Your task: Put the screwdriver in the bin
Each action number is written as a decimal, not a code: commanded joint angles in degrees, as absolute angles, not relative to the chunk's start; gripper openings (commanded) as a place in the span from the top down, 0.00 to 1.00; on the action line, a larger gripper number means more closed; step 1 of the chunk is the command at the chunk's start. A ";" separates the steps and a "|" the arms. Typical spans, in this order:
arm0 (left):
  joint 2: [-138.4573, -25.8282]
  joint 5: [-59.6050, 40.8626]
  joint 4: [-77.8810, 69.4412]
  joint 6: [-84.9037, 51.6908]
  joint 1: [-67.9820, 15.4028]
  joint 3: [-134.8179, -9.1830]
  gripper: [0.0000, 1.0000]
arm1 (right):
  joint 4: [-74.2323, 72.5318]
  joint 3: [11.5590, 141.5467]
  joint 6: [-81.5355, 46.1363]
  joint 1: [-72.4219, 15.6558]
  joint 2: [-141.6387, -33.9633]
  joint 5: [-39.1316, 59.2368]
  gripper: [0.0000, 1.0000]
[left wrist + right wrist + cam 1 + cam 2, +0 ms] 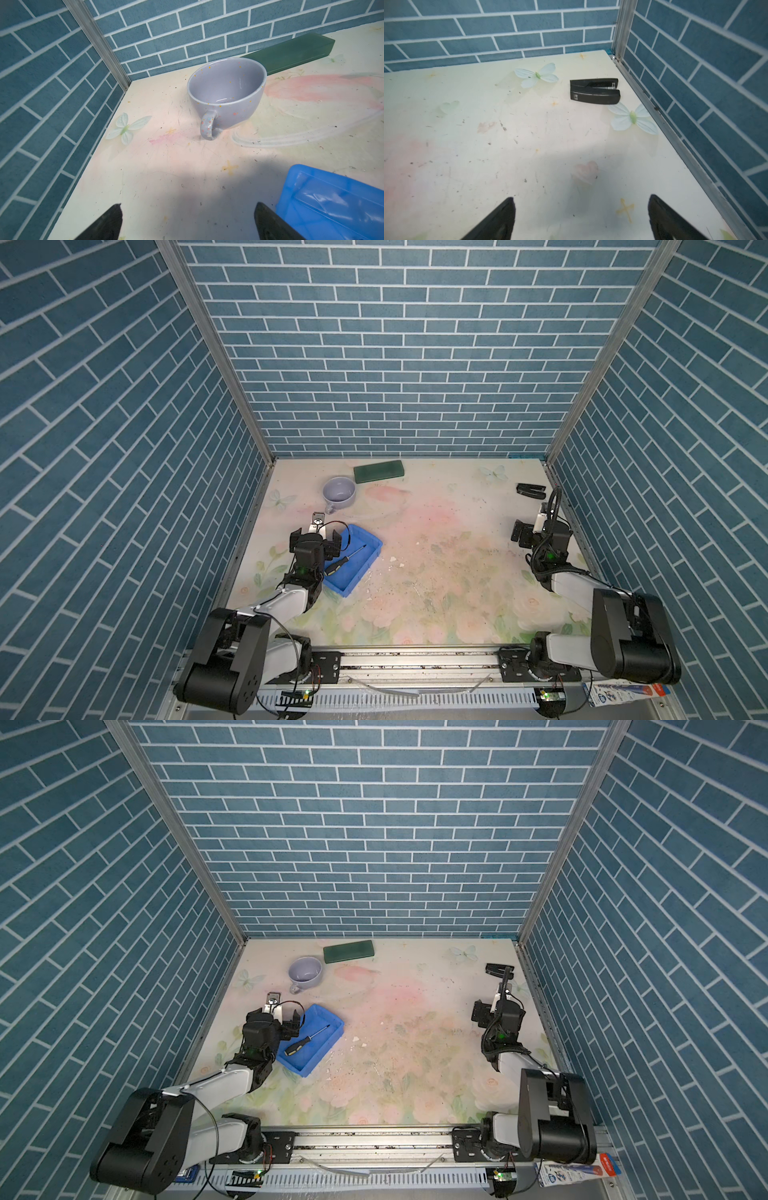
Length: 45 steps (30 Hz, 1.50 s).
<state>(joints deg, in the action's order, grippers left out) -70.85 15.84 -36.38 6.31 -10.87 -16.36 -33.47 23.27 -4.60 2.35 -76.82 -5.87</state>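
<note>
Near the right wall, black stapler [595,91] shows an "M" mark; scuffed floral tabletop [436,572], blue brick walls [395,364]; left gripper [188,205] and right gripper [581,197] gaping, empty.

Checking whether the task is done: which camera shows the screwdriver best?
A top view: the screwdriver lies in the bin, visible handle to tip, though small. The left wrist view catches only a bin corner; the right wrist view shows neither.

Screwdriver [345,559] lies in bin [348,581]; bin sits on worktop [436,531]. Cup [339,490] behind bin, block [378,471] behind that, slightly right. Stapler [530,489] far right of bin, twd back. L tool [188,209] just left of bin; R tool [581,207] well right of it.
</note>
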 commanded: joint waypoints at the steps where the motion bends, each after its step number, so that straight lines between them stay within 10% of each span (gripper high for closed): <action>1: -73.78 15.96 -43.29 5.37 -9.98 -17.74 0.00 | -42.04 21.82 -5.21 3.10 -79.01 -6.33 0.01; 45: -87.89 8.12 -51.06 4.04 -2.94 -21.63 0.00 | -50.28 21.97 -5.28 3.40 -87.95 -4.39 0.02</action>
